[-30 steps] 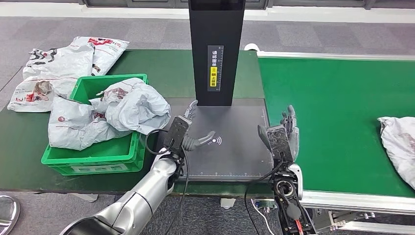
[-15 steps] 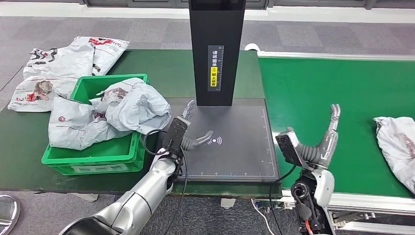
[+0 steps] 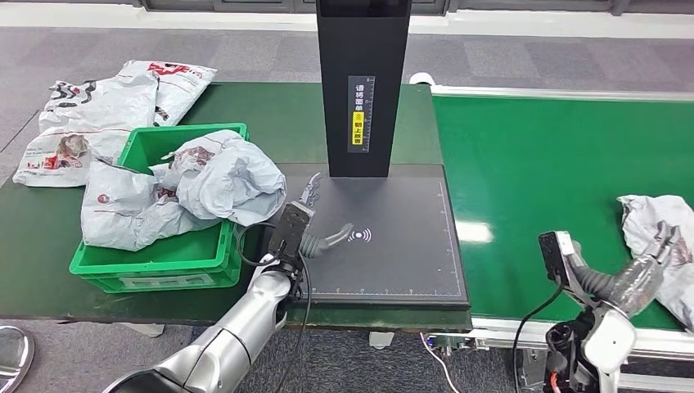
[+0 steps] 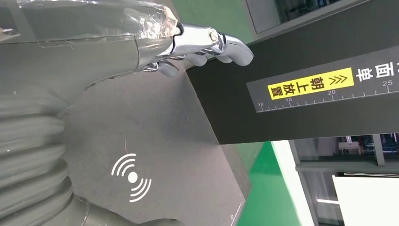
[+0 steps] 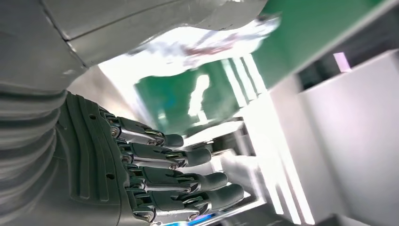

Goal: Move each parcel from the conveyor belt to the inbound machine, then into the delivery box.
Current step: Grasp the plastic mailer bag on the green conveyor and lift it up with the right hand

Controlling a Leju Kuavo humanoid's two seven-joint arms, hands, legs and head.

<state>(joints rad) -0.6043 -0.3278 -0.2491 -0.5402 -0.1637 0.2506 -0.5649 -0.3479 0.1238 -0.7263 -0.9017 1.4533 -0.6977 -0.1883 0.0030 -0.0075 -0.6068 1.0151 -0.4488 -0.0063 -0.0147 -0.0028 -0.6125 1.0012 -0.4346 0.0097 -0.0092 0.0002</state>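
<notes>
A: Where is the right hand (image 3: 634, 278) sitting?

B: It is hanging low over the near edge of the bright green conveyor belt (image 3: 540, 164), just beside the crumpled grey plastic parcel (image 3: 663, 237) that is lying at the belt's far right. From the head view its fingertips are looking very close to the parcel's edge, though I cannot tell whether they are touching it.

A: And its fingers?

B: In the right wrist view the dark fingers (image 5: 188, 157) are lying stretched out side by side, curling around nothing.

A: What is the left hand (image 3: 304, 225) doing?

B: It is hovering over the left part of the flat dark grey scanning plate of the inbound machine (image 3: 393, 254), near the white wireless symbol (image 3: 358, 236). Its fingers are standing apart with the thumb sticking out towards the symbol, and it is holding nothing.

A: What is standing behind it?

B: The machine's tall black column (image 3: 362, 82) with a yellow label (image 3: 357, 128) is rising at the back of the plate.

A: And on the left?

B: The green plastic delivery box (image 3: 155, 262) is holding crumpled grey bags (image 3: 205, 176), and more white and grey bags (image 3: 98, 106) are lying on the dark green table (image 3: 33, 237) behind it.
</notes>
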